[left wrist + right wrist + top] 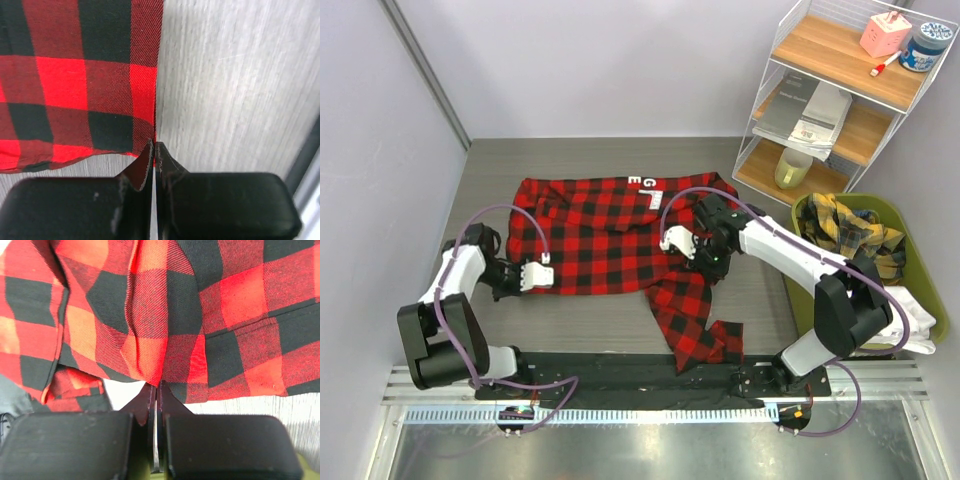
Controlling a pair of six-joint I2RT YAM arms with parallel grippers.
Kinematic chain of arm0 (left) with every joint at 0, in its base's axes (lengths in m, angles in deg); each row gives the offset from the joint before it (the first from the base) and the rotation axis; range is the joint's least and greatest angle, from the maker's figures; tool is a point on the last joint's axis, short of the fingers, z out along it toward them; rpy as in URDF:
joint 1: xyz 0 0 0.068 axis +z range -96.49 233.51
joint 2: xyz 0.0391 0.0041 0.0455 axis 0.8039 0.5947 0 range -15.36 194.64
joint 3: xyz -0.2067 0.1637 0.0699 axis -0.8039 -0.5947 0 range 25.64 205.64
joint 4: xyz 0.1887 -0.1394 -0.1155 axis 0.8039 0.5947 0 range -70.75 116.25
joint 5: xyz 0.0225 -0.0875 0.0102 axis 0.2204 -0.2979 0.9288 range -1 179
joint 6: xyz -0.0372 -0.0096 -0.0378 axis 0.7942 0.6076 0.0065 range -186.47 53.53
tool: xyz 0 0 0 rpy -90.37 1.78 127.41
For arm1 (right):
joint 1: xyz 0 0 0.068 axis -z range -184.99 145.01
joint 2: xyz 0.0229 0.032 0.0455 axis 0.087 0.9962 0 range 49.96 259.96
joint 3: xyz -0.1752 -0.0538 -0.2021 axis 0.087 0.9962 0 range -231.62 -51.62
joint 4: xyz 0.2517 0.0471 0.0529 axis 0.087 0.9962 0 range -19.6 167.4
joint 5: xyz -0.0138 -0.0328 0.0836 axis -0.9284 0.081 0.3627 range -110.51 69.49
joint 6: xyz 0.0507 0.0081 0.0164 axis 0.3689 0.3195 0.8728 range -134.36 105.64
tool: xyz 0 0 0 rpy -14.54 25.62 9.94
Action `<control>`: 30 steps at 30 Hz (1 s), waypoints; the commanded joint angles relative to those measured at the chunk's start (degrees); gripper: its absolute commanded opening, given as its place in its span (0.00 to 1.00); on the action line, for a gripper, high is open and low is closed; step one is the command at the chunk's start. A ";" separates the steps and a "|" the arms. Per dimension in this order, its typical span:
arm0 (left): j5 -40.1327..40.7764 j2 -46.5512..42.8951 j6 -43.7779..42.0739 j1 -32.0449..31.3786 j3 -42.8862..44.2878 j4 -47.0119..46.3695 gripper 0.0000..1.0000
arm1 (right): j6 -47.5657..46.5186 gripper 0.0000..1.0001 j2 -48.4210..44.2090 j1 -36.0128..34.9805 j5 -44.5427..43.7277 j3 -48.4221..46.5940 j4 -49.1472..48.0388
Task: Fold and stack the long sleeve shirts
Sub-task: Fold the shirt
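The flannel shirt (165, 315) runs off both wrist views' edges; its white patch (648, 187) is too small to read.

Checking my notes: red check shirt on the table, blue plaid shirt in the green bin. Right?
Not blue: the top view shows a yellow plaid shirt in the green bin. The red check shirt does lie on the table.

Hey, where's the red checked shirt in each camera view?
Top: shirt spread out at centre.
Left wrist: shirt fills the upper left.
Right wrist: shirt fills the upper frame.
Shared landmark: grey table beside its edge.
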 commanded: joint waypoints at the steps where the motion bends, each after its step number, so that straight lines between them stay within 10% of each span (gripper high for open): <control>1: -4.33 -0.35 1.76 0.94 6.59 6.90 0.00 | 0.60 0.01 -1.83 0.11 0.63 -4.62 3.12; 30: -6.97 24.07 23.13 -1.61 34.90 -1.09 0.00 | -13.46 0.01 32.62 9.25 0.72 -54.10 19.54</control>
